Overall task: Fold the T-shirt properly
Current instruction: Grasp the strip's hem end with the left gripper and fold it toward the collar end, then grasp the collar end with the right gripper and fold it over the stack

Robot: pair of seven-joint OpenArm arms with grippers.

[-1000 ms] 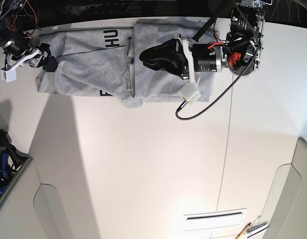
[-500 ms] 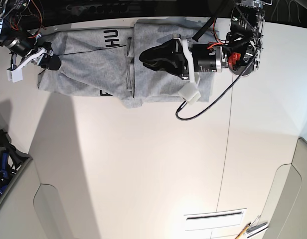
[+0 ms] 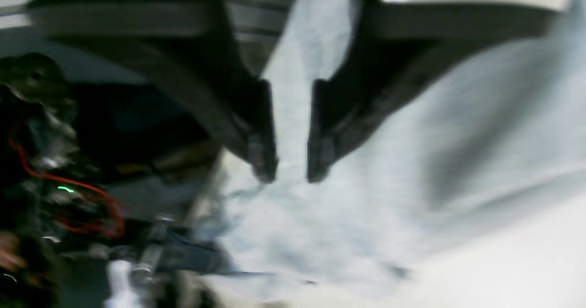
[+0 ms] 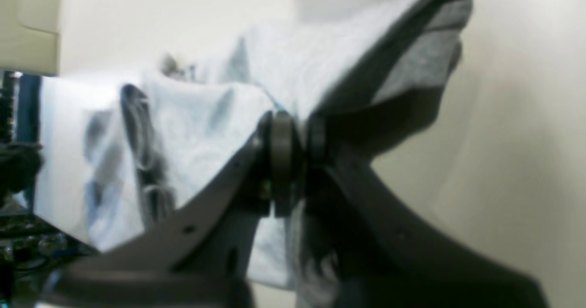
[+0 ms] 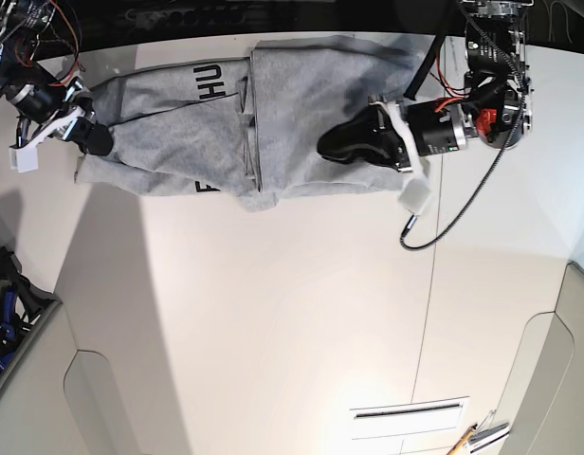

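Base view, T-shirt (image 5: 301, 104): we record a heather-grey shirt spread along the far edge of the white table (image 5: 292, 313), partly folded, one panel overlapping another near the middle, with black letters "HU" showing beside the overlap.
Base view, left gripper (image 5: 332, 144): we find it over the shirt's panel on this view's right; from here we cannot tell whether the black fingers touch the cloth.
Base view, right gripper (image 5: 91, 140): we find it at the shirt's end on this view's left, dark tips on the grey edge.
Base view, cable (image 5: 444, 223): a black cable loops from the left arm over the bare table.
Left wrist view, left gripper (image 3: 291, 161): we note two dark fingers with a narrow gap between them, released, nothing between, pale grey cloth (image 3: 366, 198) behind; the picture is blurred.
Right wrist view, right gripper (image 4: 293, 161): we note it clenched on a fold of the shirt (image 4: 284, 65), the cloth rising from the tips and draping away over the table (image 4: 517, 161).
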